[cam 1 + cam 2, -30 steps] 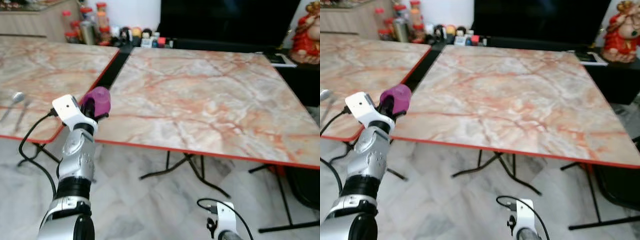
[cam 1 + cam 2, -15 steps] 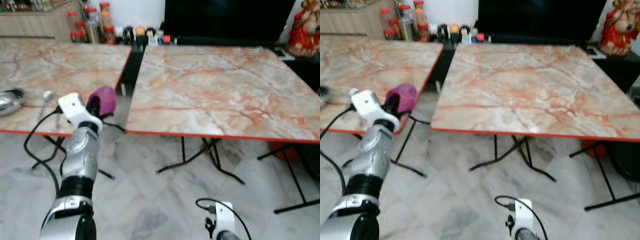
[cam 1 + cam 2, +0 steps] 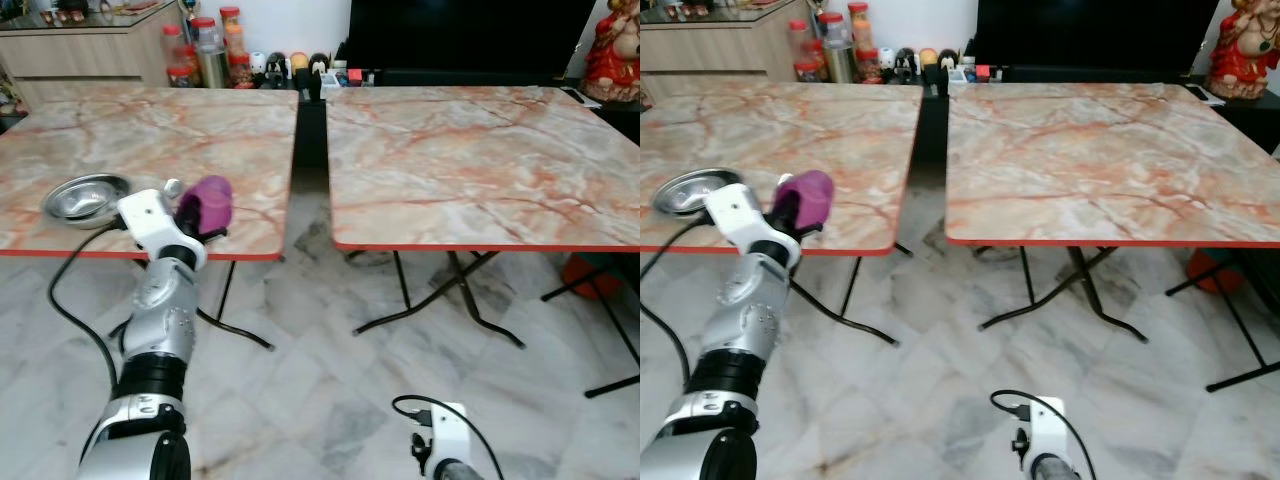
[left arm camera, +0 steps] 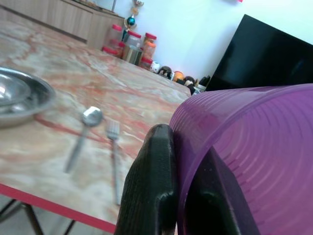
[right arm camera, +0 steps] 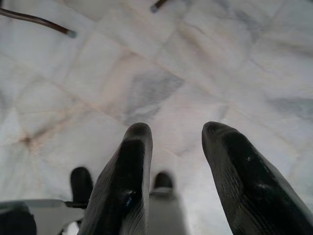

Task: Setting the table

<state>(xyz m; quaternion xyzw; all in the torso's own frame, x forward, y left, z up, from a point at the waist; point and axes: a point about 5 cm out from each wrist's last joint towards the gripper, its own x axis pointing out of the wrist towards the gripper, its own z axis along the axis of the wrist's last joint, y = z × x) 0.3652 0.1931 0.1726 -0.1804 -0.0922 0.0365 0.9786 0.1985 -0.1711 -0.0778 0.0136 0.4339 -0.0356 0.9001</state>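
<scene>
My left gripper [image 3: 196,213] is shut on a purple cup [image 3: 207,201], held on its side at the front edge of the left marble table [image 3: 150,125]. The cup [image 4: 254,156] bulks large in the left wrist view, pressed against a black finger [image 4: 151,191]. Just left of the cup on that table sits a metal bowl [image 3: 86,197]. A spoon [image 4: 84,131] and a fork [image 4: 114,147] lie beside the bowl [image 4: 19,100]. The right marble table [image 3: 480,160] is bare. My right gripper [image 5: 178,161] hangs open over the floor.
A dark gap [image 3: 311,135] separates the two tables. Jars and bottles [image 3: 205,55] line the back, next to a wooden cabinet [image 3: 80,55], a black TV [image 3: 470,35] and a red figurine [image 3: 612,50]. Folding legs [image 3: 440,300] stand under the right table on marble floor.
The camera has pulled back and swung left, so both tables look farther off and the bowl has come into view. The cup stays in my left gripper.
</scene>
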